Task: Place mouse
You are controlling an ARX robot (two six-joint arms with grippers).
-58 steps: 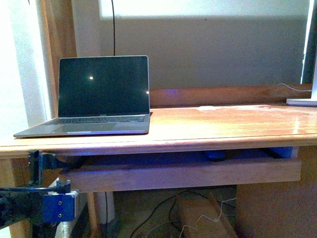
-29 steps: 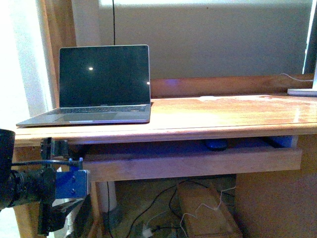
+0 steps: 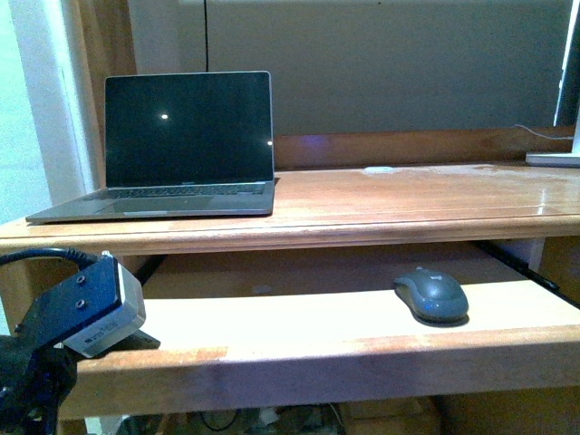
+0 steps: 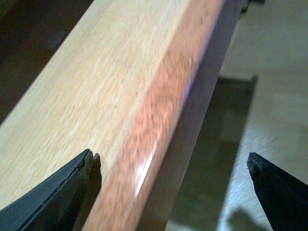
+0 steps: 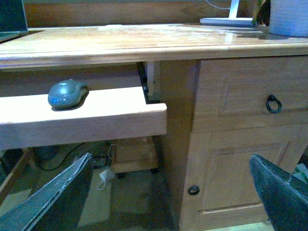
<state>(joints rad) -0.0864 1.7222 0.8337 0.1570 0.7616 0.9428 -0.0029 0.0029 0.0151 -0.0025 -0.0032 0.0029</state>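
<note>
Front view: the mouse (image 3: 431, 295) sits on the pull-out shelf (image 3: 299, 326), on the shelf's right part, closer to its front lip than to its rear. Dome up, flat on the wood. Its long axis runs roughly front-to-back across the shelf, the near end skewed a little toward the shelf's right end. I cannot tell which end carries the buttons. The laptop (image 3: 188, 145) stands open with a dark screen on the desk top (image 3: 408, 204), above the shelf's left part.

Left wrist view: left gripper (image 4: 169, 159) has its jaws spread wide, straddling the shelf's front lip — one finger (image 4: 53, 192) over the shelf's top face, the other (image 4: 279, 187) out past the lip, over the floor. Nothing is clamped. I cannot tell whether the finger touches the wood. The picture is blurred.

Right wrist view: right gripper (image 5: 171, 158) has its jaws wide apart and holds nothing, hanging off the shelf's right end and below shelf level. From here the mouse lies well apart from both fingers. A drawer with a ring pull (image 5: 273, 103) is just past the shelf's right end.
</note>
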